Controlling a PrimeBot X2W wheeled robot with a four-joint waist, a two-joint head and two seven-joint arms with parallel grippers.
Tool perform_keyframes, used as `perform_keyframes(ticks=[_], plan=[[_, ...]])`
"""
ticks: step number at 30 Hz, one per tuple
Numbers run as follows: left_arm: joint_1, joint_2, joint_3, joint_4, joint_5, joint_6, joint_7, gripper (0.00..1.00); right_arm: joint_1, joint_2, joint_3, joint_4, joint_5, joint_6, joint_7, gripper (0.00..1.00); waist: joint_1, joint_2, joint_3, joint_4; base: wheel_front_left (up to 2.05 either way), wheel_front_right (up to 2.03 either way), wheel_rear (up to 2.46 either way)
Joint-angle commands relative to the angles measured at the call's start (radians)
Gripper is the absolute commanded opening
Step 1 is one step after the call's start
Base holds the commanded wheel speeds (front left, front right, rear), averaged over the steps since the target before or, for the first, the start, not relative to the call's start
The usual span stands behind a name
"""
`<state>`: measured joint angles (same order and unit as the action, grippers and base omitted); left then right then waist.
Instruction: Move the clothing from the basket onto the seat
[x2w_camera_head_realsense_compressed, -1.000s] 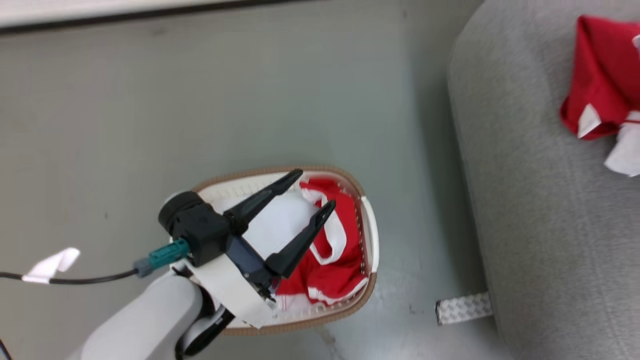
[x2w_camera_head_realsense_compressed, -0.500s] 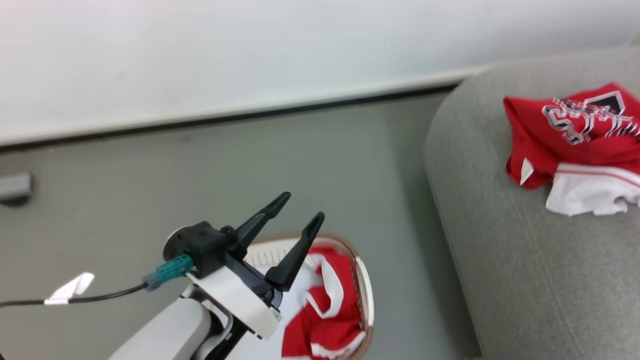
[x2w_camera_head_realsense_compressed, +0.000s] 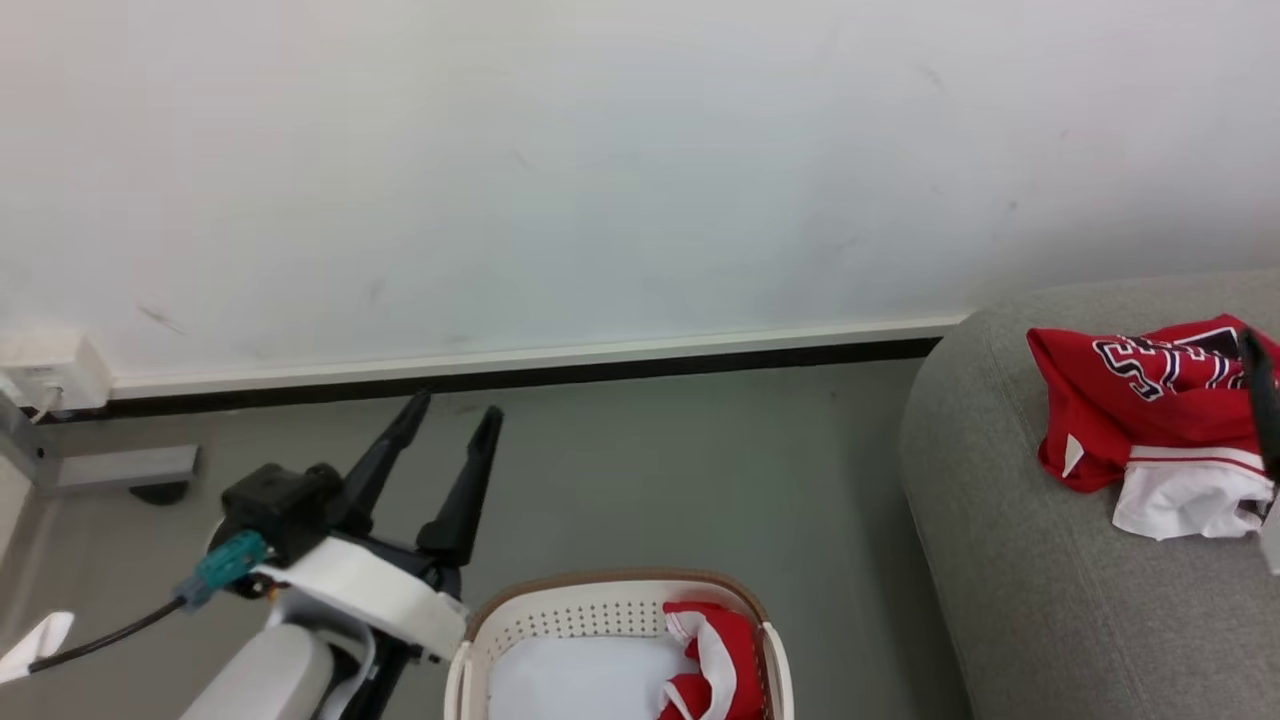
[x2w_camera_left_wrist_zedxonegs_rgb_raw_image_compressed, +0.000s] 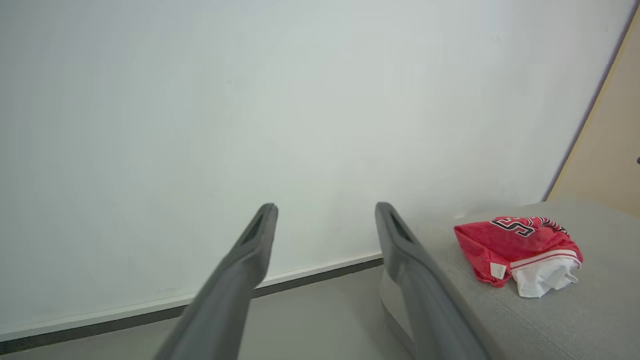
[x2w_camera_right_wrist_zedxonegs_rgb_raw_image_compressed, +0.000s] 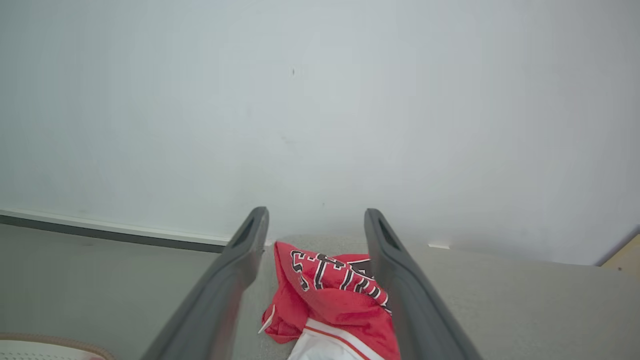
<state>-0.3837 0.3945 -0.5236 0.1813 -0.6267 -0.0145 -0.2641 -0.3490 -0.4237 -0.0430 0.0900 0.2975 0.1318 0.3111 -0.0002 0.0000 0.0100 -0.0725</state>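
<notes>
1. Head view, right side: big grey seat (x2w_camera_head_realsense_compressed: 1050, 600), with one red garment (x2w_camera_head_realsense_compressed: 1130, 410) bunched on top near its rounded edge. Lettering up, white trim showing.
2. Lower centre: basket (x2w_camera_head_realsense_compressed: 600, 580) on the floor (x2w_camera_head_realsense_compressed: 650, 480), well apart from the seat, cut off by the bottom edge. Pale bottom mostly bare.
3. Second garment (x2w_camera_head_realsense_compressed: 715, 665), red and white, crumpled against the basket's right wall. Not yet moved.
4. Left gripper (x2w_camera_head_realsense_compressed: 456, 408) raised just left of the basket, fingers spread wide, nothing between them. Same in left wrist view, aimed at the wall (x2w_camera_left_wrist_zedxonegs_rgb_raw_image_compressed: 200, 100).
5. Right gripper (x2w_camera_right_wrist_zedxonegs_rgb_raw_image_compressed: 316, 214) in right wrist view: fingers released, empty, over the red garment; contact not evident.
6. Step, judged: between transfers, one piece delivered, one to go. Next probably calls for bending down, lowering spread fingers into the basket's right side, pinching a thick fold, lifting clear of the basket edge, then carrying across to the seat.
</notes>
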Motion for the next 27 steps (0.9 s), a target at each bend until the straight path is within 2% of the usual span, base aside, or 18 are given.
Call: perform_keyframes(ticks=[1, 7, 11, 14, 18, 27], plan=[[0.027, 0.004, 0.023, 0.004, 0.009, 0.01, 0.0, 1.0, 0.031, 0.017, -0.001, -0.019, -0.001, -0.002, -0.029, 1.0, 0.0002, 0.0, -0.02, 0.019, 0.0, 0.0, 0.0], [0.121, -0.016, 0.161, 0.007, 0.047, 0.05, 0.0, 1.0, 0.128, 0.143, -0.014, -0.078, -0.042, -0.002, -0.193, 1.0, 0.0002, 0.0, -0.033, 0.037, 0.0, 0.0, 0.0], [0.182, -0.038, 0.25, -0.009, 0.121, 0.064, 0.0, 1.0, 0.202, 0.234, -0.008, -0.086, -0.062, -0.002, -0.323, 1.0, 0.0002, 0.0, -0.032, 0.044, 0.0, 0.0, 0.0], [0.231, -0.075, 0.329, -0.022, 0.164, 0.052, 0.0, 1.0, 0.259, 0.297, 0.004, -0.08, -0.08, -0.002, -0.417, 1.0, 0.0002, 0.0, -0.029, 0.043, 0.0, 0.0, 0.0], [0.29, -0.143, 0.419, -0.038, 0.216, 0.024, 0.0, 1.0, 0.32, 0.339, 0.032, -0.044, -0.099, -0.002, -0.521, 1.0, 0.0002, 0.0, -0.024, 0.038, 0.0, 0.0, 0.0], [0.35, -0.256, 0.54, -0.008, 0.328, -0.065, 0.0, 1.0, 0.331, 0.367, 0.078, 0.046, -0.099, -0.002, -0.575, 1.0, 0.0002, 0.0, -0.015, 0.017, 0.0, 0.0, 0.0]])
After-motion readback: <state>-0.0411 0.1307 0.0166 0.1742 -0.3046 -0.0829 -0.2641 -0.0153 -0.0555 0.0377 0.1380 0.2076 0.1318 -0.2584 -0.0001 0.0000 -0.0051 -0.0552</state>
